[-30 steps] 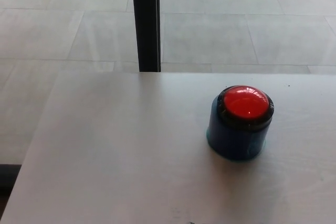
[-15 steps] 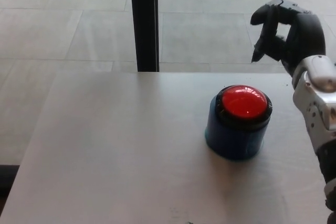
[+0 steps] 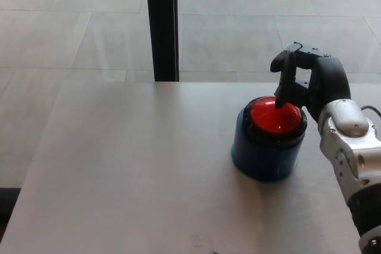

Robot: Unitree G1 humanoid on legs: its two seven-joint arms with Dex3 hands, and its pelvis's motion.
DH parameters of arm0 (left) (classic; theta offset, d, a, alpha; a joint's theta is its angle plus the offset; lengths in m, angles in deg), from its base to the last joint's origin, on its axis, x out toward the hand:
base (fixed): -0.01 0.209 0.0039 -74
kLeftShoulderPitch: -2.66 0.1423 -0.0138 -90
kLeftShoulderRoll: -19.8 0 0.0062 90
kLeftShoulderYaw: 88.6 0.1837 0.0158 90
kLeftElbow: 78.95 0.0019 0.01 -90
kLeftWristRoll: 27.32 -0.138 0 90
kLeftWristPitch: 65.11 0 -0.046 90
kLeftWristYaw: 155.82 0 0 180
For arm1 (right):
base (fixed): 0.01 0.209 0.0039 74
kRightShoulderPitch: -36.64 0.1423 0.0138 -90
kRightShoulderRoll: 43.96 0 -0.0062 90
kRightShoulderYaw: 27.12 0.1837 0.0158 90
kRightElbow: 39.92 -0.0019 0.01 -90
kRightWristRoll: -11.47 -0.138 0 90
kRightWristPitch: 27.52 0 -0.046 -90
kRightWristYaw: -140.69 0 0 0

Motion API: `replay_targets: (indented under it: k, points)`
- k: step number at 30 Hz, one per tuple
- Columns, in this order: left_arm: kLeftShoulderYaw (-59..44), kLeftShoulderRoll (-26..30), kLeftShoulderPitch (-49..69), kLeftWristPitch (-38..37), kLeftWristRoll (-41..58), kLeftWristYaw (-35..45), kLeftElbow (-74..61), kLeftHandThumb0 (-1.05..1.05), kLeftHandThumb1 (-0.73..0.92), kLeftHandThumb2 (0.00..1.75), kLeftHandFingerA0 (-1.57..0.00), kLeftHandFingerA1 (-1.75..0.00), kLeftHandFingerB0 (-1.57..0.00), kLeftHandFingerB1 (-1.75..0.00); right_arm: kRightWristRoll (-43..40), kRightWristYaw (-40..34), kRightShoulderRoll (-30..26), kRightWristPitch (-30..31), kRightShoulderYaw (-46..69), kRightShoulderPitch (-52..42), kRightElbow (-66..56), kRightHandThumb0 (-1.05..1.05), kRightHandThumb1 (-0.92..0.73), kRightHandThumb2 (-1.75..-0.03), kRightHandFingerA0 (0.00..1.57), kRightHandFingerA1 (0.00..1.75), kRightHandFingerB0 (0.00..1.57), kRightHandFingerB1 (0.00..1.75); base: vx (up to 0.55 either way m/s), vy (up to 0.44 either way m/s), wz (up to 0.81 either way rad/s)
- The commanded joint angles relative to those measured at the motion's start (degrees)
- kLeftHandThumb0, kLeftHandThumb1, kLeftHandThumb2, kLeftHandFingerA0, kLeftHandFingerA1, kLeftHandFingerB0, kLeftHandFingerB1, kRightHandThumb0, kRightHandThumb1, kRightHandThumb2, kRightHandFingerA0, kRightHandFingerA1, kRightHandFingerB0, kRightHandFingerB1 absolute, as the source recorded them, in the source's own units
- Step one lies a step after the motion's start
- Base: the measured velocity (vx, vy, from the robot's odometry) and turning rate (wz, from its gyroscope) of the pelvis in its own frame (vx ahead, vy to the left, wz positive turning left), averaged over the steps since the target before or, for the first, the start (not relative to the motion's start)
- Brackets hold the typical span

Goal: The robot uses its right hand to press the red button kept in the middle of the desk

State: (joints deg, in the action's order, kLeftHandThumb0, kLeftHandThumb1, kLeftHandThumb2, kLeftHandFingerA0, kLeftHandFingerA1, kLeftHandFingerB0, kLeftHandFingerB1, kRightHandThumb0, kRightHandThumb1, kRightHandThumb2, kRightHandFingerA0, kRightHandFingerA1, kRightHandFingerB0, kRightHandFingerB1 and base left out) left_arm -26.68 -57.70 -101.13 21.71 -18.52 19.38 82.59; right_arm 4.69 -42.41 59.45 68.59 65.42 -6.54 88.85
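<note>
Black three-fingered right hand (image 3: 309, 84) poised over the far right edge of the domed red plastic button (image 3: 274, 117), fingers curled and spread, gripping nothing, one fingertip (image 3: 280, 100) angled down at the dome for pressing. Button capping a squat blue cylindrical housing (image 3: 265, 156), upright on the pale grey desk (image 3: 131, 171), right of centre. Behind, a black vertical post (image 3: 162, 25).

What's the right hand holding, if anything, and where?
Nothing held. The right hand hangs over the red button, one fingertip at its dome; no grasp.
</note>
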Motion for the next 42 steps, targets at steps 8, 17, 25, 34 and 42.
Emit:
replay_targets:
  k: [8, 17, 25, 34, 42]
  points:
    - [0.17, 0.89, -0.01, 0.09, 1.25, -0.56, 0.1, -0.52, 0.62, 1.04, -0.41, -1.36, -0.16, -0.99, 2.73, -0.24, 0.07, 1.54, -0.82, -2.58, 0.3, -0.15, -0.52, -1.23, 0.94, 1.75, 0.79, 1.59, 0.0, 0.0, 0.0]
    - [0.23, 0.79, -0.18, 0.22, 1.75, -0.39, 0.22, -0.53, 0.62, 1.03, -0.39, -1.29, -0.19, -1.0, 3.71, -0.04, -0.85, 0.9, -0.31, -4.91, 2.06, -0.17, -0.49, -1.25, 0.96, 1.75, 0.78, 1.58, 0.0, 0.0, 0.0]
    - [0.87, 0.94, -0.24, 0.07, 1.31, -0.1, 0.14, -0.54, 0.63, 1.05, -0.4, -1.27, -0.19, -0.99, 6.55, -0.39, -0.48, -3.19, -3.27, -8.27, 6.54, -0.16, -0.43, -1.33, 0.98, 1.75, 0.81, 1.59, 0.0, 0.0, 0.0]
    - [1.61, 1.06, 0.16, -0.44, 0.98, 0.38, -0.28, -0.54, 0.63, 1.05, -0.43, -1.19, -0.18, -0.9, 8.24, -1.01, -1.35, -5.74, -6.03, -8.21, 9.25, -0.19, -0.43, -1.38, 0.99, 1.75, 0.8, 1.57, 0.0, 0.0, 0.0]
    - [1.39, 1.32, 0.65, -0.19, 1.21, 0.42, 0.25, -0.54, 0.64, 1.03, -0.47, -1.32, -0.12, -0.9, 6.32, -1.77, -2.9, -1.82, -3.51, -3.3, 7.2, -0.21, -0.49, -1.22, 0.94, 1.75, 0.78, 1.6, 0.0, 0.0, 0.0]
